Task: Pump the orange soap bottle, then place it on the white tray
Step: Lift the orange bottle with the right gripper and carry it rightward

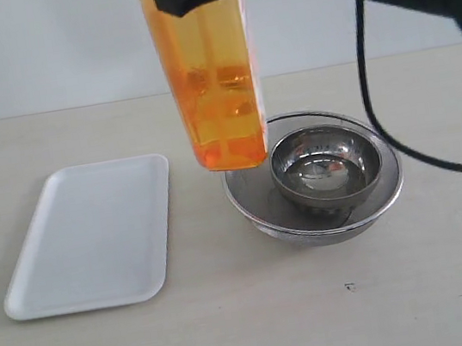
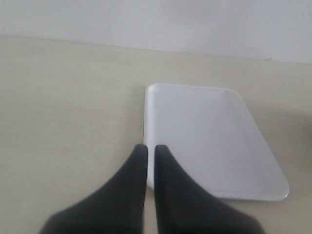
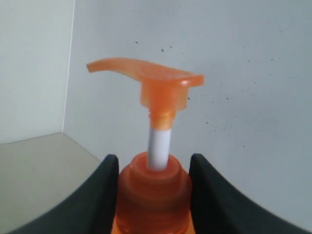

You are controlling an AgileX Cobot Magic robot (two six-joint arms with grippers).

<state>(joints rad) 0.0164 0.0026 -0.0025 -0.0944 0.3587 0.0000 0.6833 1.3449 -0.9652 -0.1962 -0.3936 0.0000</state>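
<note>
Pale table (image 1: pixel 238 337) beneath everything. On its left side, the white tray (image 1: pixel 93 237): flat, nothing on it, likely laid there as a landing spot wider than the bottle's base. Right of it and apart from it, a large steel bowl (image 1: pixel 260 221) with a smaller steel bowl (image 1: pixel 362 179) nested inside, probably set there to catch pumped soap; contents unreadable through the glare. Hanging in the air in front of the bowls' left rim, clear of the table, the orange soap bottle (image 1: pixel 213 80): tilted slightly, base nearer the bowls than the tray, not yet over the tray. Gripped high, around the shoulders just under the neck, by the right gripper (image 3: pixel 153 163), black fingers (image 3: pixel 97 195) pinching the bottle from both sides, presumably to leave the pump free and the body hanging for a level set-down. Above the table, tips just at one edge of the tray, the left gripper (image 2: pixel 149 148): pressed almost together, only a slit between, holding nothing, seemingly parked out of the carry path yet close to the drop spot. Smallest, the pump head (image 3: pixel 146 75), raised on its white stem (image 3: pixel 159 146), touched by neither gripper at this moment.
</note>
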